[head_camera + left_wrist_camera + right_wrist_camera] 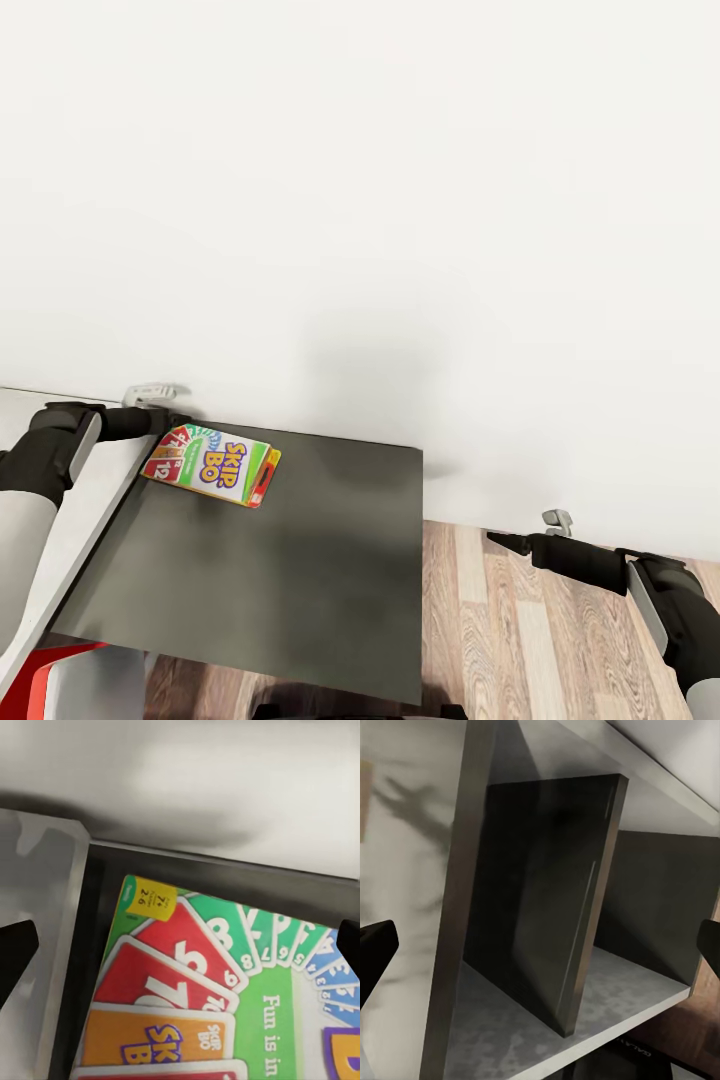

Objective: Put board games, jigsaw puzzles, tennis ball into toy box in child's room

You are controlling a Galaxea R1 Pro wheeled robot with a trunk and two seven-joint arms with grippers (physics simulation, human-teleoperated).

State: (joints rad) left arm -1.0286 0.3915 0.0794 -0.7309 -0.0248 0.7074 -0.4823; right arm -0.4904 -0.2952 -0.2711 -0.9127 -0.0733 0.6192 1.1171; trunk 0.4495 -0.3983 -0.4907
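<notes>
Left gripper: jaws spread, empty | SKIP-BO board game lies flat on the dark table, directly beneath your fingertips | Lower squarely, pinch the near edge | Right gripper: parted, idle, well apart.

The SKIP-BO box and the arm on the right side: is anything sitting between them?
No. In the head view, only bare dark grey desk top and then wood-plank floor lie between the SKIP-BO box and the right gripper.
</notes>
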